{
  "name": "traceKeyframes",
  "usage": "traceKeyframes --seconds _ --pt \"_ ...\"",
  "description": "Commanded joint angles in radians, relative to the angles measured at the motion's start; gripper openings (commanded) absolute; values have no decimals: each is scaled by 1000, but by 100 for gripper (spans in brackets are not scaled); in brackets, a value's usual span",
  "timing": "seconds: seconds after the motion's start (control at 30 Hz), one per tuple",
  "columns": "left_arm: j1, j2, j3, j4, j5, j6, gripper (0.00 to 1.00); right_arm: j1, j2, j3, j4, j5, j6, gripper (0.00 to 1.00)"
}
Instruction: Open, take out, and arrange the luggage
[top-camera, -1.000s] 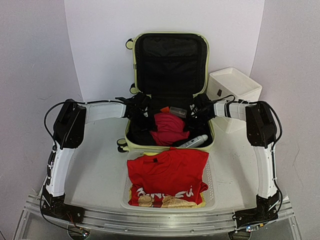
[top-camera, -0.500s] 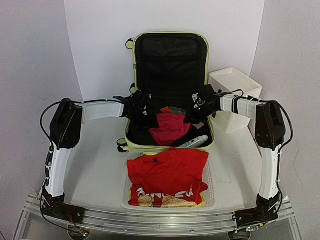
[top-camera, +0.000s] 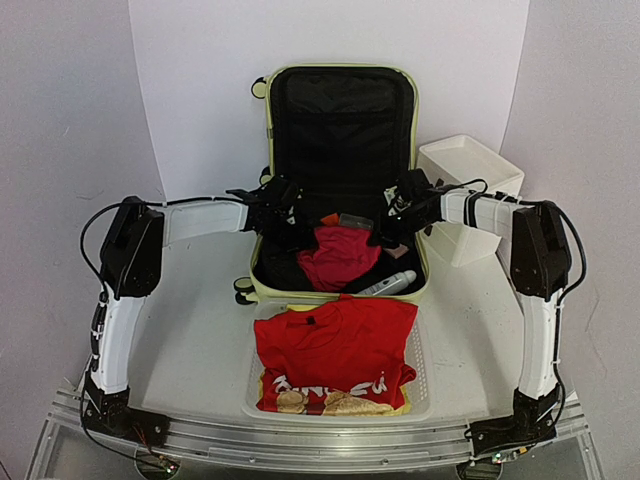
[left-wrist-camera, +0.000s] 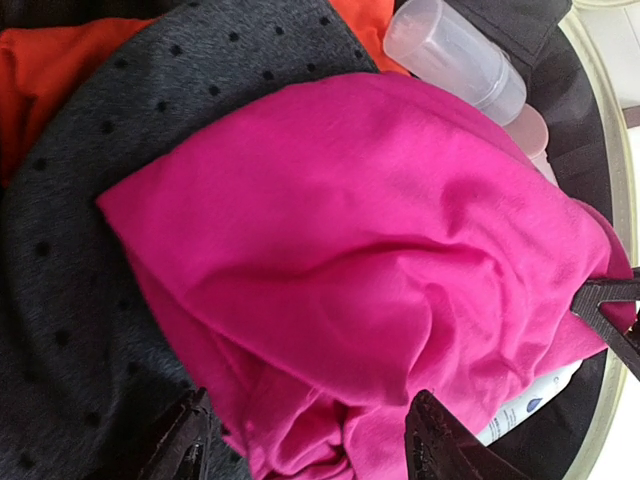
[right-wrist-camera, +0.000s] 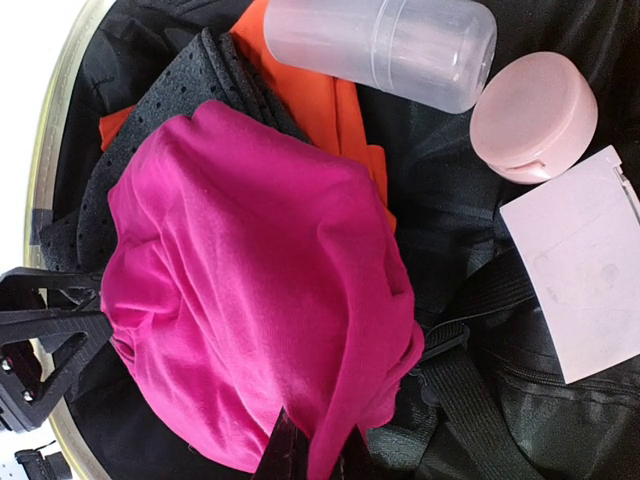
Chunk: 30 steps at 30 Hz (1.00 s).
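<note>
Vs a sec ago: R elbow sits further out, right gripper (right-wrist-camera: 310, 452) pinched shut on pink top (right-wrist-camera: 250, 290), holding it higher. The left gripper (left-wrist-camera: 312, 445) fingers are now spread wide over it, not clamping. Behind the basket (top-camera: 425, 375) w/ red shirt (top-camera: 335, 340), the luggage (top-camera: 270, 130) sits mid-table: pale yellow-green shell, open, black-lined lid upright at back.

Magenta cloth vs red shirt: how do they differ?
The magenta cloth is bunched inside the luggage; the red shirt lies flat in the basket. The magenta cloth is plain; the red shirt has a print along its near edge. The right pincer is shut on the magenta cloth; the red shirt is untouched. Both are fabric.
</note>
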Motion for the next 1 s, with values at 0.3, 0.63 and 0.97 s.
traceKeyframes --seconds 0.3,0.63,0.97 --pt "-6 116 158 26 154 -48 65 1 -28 19 30 -33 -5 1" --pt "-6 9 133 23 60 77 1 1 -64 21 30 -30 -7 0" --pt "11 -147 124 -11 175 91 0 1 -178 39 30 -152 28 0"
